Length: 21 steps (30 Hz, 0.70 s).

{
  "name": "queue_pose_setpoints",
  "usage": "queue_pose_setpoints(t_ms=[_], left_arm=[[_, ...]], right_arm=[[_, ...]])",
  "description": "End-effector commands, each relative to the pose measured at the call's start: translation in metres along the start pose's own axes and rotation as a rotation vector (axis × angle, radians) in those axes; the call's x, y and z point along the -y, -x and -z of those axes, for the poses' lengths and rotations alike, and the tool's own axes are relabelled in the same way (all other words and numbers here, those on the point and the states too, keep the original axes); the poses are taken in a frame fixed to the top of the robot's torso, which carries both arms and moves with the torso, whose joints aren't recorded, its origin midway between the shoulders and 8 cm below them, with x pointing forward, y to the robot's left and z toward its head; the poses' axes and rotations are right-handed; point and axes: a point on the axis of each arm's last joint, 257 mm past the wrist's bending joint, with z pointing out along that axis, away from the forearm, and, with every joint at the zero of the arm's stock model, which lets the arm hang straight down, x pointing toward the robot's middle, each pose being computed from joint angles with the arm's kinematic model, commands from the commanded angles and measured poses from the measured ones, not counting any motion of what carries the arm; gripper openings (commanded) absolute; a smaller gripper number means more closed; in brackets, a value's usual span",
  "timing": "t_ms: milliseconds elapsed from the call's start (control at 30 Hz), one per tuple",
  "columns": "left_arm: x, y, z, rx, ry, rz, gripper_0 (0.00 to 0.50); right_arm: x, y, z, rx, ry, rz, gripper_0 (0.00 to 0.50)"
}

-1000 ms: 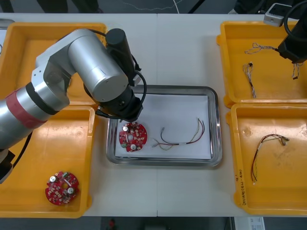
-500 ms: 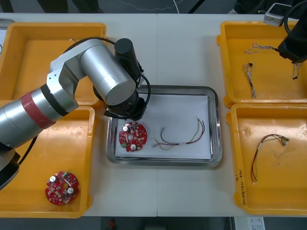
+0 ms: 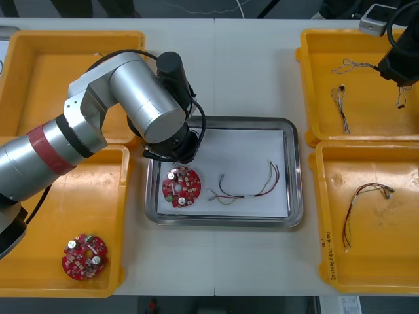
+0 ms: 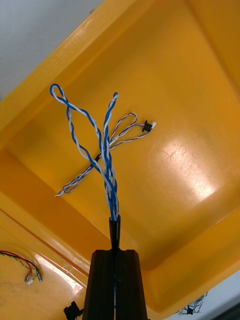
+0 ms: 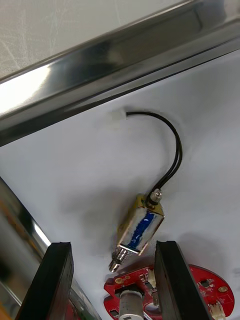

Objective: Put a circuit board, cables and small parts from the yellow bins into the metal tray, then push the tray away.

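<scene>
Centre frame, my left gripper (image 5: 114,245) gapes over a small blue-banded metal part (image 5: 141,227); upper right, my right gripper (image 4: 116,252) pinches a twisted blue-white cable (image 4: 107,150), probably lifted.

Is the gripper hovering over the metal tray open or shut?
Open. The left gripper's two black fingers stand well apart, and the small metal part lies loose on the tray's white floor, not clamped.

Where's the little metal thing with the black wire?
In the left wrist view the small metal part lies on the metal tray's white inside, between the open left tool's fingers, beside the circuit board.
</scene>
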Motion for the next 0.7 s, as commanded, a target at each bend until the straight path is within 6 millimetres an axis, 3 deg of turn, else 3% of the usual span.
queue_pose_setpoints(t_ms=[33,300,700], left_arm=[[0.018,0.027,0.018,0.059,-0.012,-0.031,0.483],[0.014,0.027,0.024,0.049,-0.002,-0.027,0.491],[-0.013,0.046,0.062,0.052,0.022,0.02,0.497]], right_arm=[[0.005,0.007,0.013,0.041,-0.02,0.035,0.0],[0.0,0.012,0.012,0.049,-0.008,0.056,0.0],[-0.028,0.046,0.014,0.066,-0.027,0.172,0.0]])
